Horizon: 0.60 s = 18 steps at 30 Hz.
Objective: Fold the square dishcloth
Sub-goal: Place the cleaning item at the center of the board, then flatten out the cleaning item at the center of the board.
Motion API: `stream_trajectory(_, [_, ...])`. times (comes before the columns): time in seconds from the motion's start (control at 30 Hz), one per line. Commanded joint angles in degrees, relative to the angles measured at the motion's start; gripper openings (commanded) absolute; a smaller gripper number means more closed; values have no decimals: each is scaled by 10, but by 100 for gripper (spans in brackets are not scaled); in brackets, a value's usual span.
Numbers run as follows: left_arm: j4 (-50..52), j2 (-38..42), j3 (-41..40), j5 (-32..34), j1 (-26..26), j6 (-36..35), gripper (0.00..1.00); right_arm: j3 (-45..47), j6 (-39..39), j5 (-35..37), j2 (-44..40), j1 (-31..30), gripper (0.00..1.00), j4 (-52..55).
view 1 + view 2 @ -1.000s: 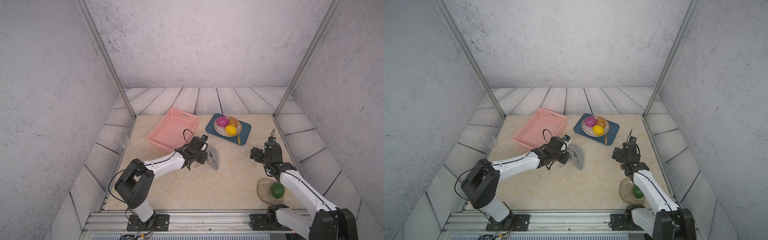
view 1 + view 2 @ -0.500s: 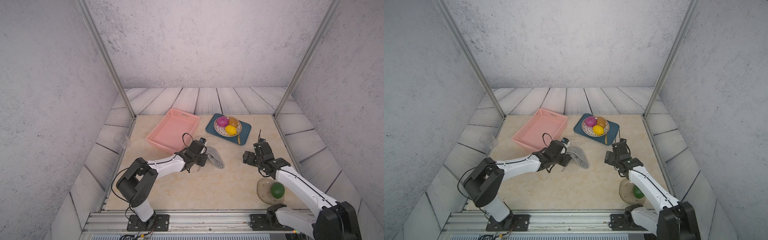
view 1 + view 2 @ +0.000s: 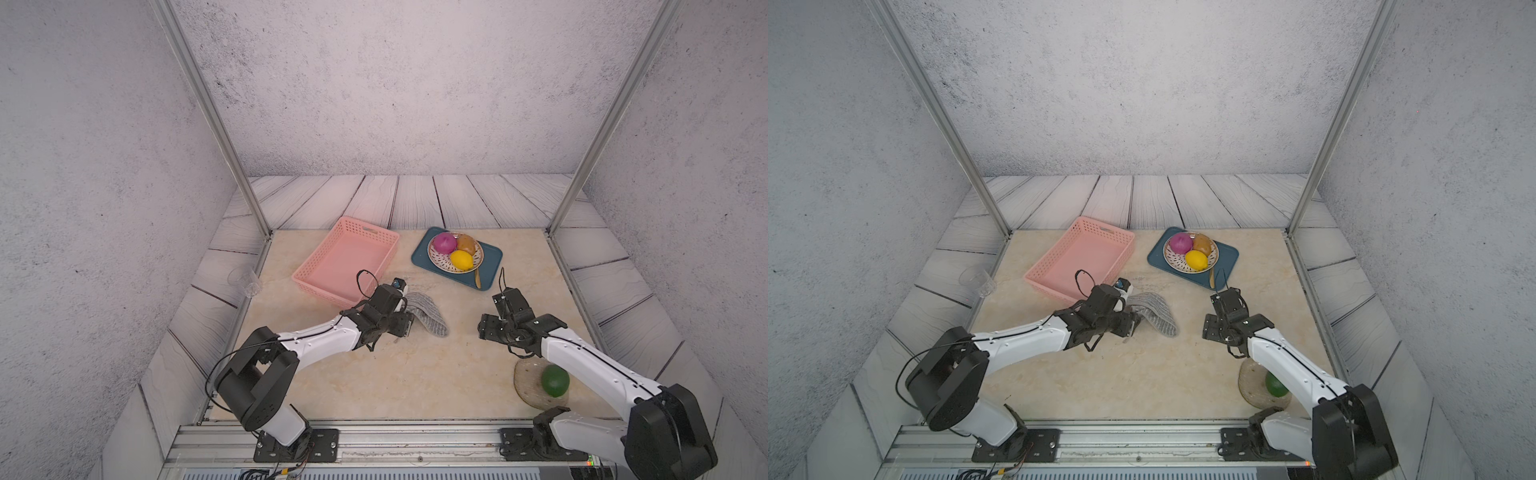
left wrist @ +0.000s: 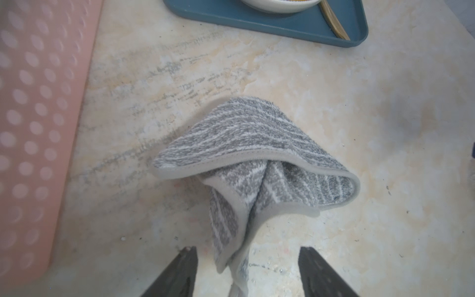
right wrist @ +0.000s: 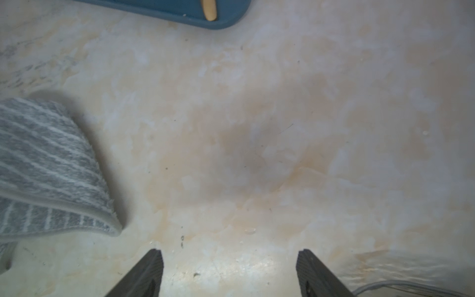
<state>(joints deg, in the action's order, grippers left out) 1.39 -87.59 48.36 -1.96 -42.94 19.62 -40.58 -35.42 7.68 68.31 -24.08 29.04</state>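
Released the square dishcloth (image 3: pixel 426 318), now bunched mid-bench (image 3: pixel 374 374), just right of the pink basket (image 3: pixel 316 286). Opened the left pincer (image 4: pixel 248 250), one corner trailing loose between its jaws. Brought the right pincer (image 5: pixel 230 253) closer, jaws apart, empty. Likely regrasping before folding.

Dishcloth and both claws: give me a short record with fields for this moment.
cloth: dishcloth bunched and loosely doubled over on the table, not folded flat
left claw: open, a corner of the cloth lying between its fingers, not clamped
right claw: open, over bare table, apart from the cloth
neighbours: pink basket beside the cloth; blue tray beyond it
fold: not done
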Motion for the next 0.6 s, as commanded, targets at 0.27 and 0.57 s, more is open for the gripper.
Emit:
stream_trajectory(0.27, [-36,-1,-82,-48,-13,16,50,13,-47,-104,116,-60,64,-138])
stream_trajectory(0.57, [-27,-88,-41,-2,-42,-18,43,-9,-62,-107,215,-86,57,-201])
